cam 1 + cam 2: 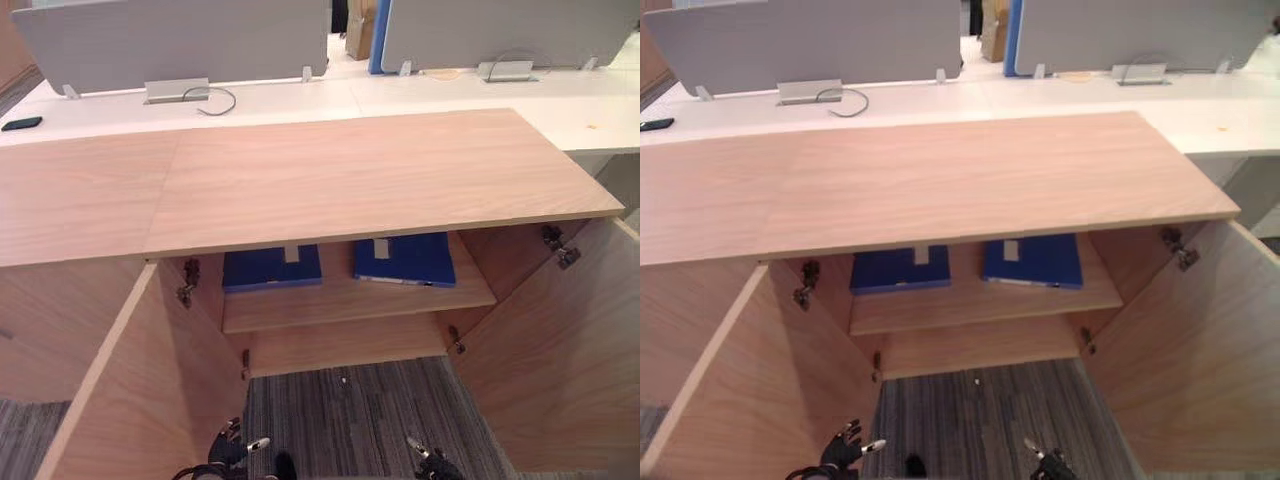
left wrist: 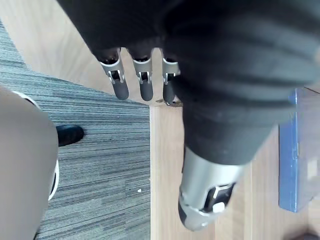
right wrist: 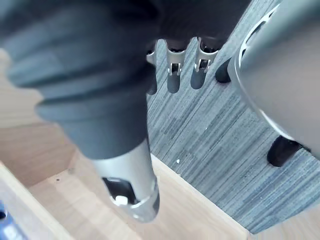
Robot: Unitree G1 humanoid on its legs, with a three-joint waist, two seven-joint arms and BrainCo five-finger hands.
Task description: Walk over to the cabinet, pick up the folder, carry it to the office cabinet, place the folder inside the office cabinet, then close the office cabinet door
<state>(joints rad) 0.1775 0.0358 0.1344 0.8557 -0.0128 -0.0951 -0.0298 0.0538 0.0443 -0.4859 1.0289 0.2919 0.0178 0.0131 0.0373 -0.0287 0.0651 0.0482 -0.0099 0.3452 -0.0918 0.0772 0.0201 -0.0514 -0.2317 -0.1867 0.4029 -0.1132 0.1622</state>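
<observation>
Two blue folders lie flat on the shelf [image 1: 350, 300] inside the open wooden cabinet [image 1: 300, 180], one on the left [image 1: 271, 268] and one on the right [image 1: 405, 258]. Both cabinet doors stand swung out, the left door [image 1: 120, 400] and the right door [image 1: 560, 350]. My left hand [image 1: 232, 445] hangs low in front of the cabinet, open and empty, its fingers [image 2: 145, 85] relaxed; a blue folder [image 2: 295, 160] shows past it in the left wrist view. My right hand [image 1: 432, 462] also hangs low over the carpet, open with nothing in its fingers [image 3: 175, 75].
Behind the cabinet runs a white desk [image 1: 450, 95] with grey partition screens [image 1: 180, 40], a black phone [image 1: 21, 123] and a loose cable [image 1: 215, 100]. Grey striped carpet [image 1: 350, 420] lies between the open doors.
</observation>
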